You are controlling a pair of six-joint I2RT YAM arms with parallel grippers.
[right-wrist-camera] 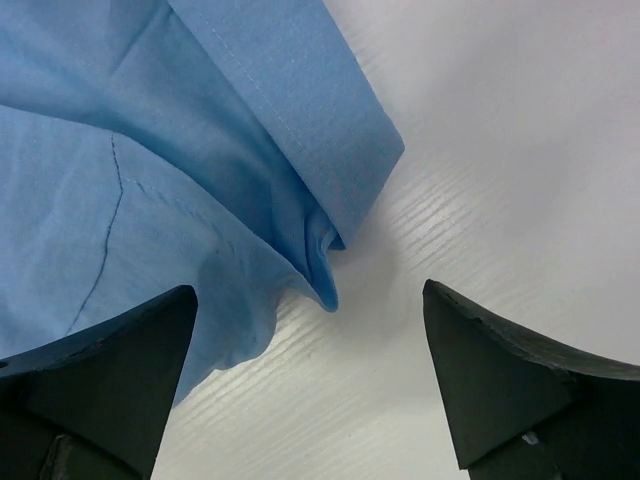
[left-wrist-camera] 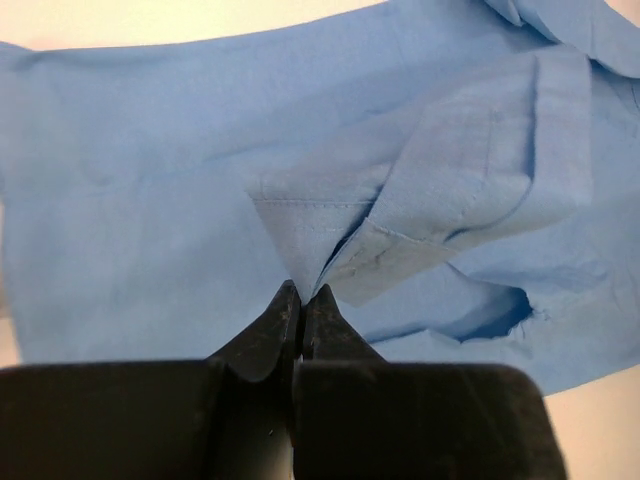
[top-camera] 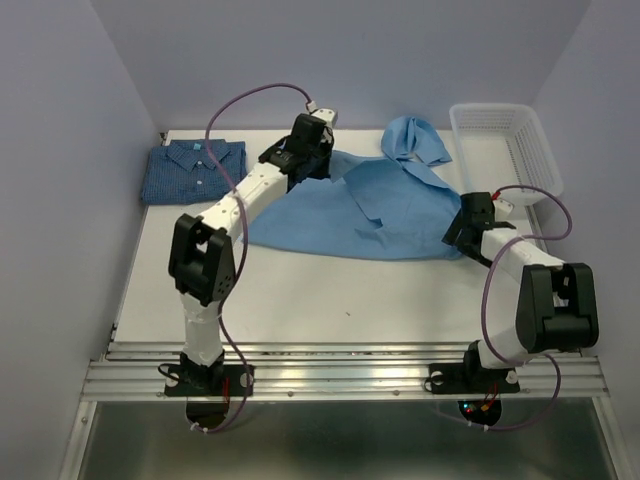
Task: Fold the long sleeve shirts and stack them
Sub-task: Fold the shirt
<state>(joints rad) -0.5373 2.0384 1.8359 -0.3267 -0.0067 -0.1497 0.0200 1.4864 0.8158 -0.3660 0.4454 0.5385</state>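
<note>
Wrist and top views: left end effector (left-wrist-camera: 300, 300) pressed together, pinching the light-blue shirt (left-wrist-camera: 150, 200); right end effector (right-wrist-camera: 310, 292) spread over the shirt's edge, on the worktop's (right-wrist-camera: 500, 150) right side.

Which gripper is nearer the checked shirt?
Left. Left gripper pinches the plain shirt well to the right of the checked shirt; right gripper is open at the plain shirt's far right edge.

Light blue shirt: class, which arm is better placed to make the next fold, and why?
Left, probably: the left gripper is shut on the light blue shirt; the right gripper hangs open at its edge, holding nothing.
</note>
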